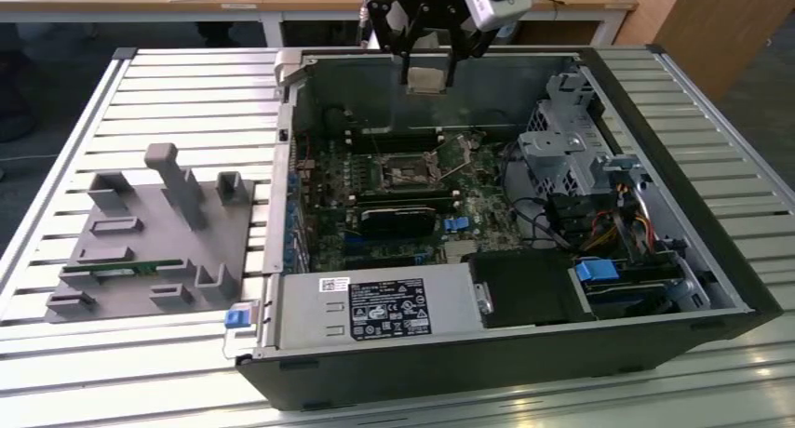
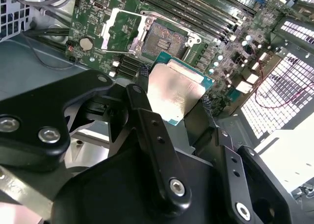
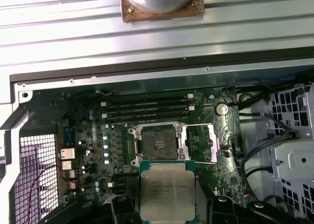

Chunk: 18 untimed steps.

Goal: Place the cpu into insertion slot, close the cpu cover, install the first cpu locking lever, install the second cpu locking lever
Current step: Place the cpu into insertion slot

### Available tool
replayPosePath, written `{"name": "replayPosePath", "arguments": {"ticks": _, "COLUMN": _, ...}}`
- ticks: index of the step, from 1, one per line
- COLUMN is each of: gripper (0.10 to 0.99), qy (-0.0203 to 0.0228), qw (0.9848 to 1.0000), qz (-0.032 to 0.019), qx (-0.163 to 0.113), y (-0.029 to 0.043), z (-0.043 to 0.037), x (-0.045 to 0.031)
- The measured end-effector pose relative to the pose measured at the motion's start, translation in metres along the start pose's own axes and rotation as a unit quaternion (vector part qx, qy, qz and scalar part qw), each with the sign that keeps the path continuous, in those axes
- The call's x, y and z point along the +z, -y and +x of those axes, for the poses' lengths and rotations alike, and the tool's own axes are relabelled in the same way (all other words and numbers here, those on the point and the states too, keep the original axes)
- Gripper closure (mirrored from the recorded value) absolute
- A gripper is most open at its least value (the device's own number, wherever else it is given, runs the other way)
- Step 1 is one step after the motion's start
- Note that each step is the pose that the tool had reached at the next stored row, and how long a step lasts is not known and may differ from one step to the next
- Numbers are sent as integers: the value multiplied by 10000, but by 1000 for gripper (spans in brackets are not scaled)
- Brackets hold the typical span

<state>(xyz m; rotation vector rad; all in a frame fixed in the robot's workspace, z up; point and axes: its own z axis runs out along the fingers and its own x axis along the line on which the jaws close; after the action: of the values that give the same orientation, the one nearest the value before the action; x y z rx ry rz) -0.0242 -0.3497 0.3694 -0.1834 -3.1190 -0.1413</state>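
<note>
Second wrist view: hand clamps the cpu, fingers pinching 2 opposite edges. Chip hangs in air over the open case, well apart from the insertion slot. Judged light, stiff, slick-topped, probably fragile underneath; edge grip suits, kept level.

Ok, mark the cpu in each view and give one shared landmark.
Exterior view: the cpu hangs in the gripper above the case's far end.
Second wrist view: the cpu sits between the fingers, short of the insertion slot.
First wrist view: the cpu appears beside that slot.
Shared landmark: the insertion slot, empty, in all three.
</note>
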Motion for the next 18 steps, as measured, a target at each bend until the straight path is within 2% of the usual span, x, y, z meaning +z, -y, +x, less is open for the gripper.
{"name": "replayPosePath", "arguments": {"ticks": 18, "gripper": 545, "qy": 20, "qw": 9997, "qz": -4, "qx": 227, "y": 0, "z": 0, "x": 3}}
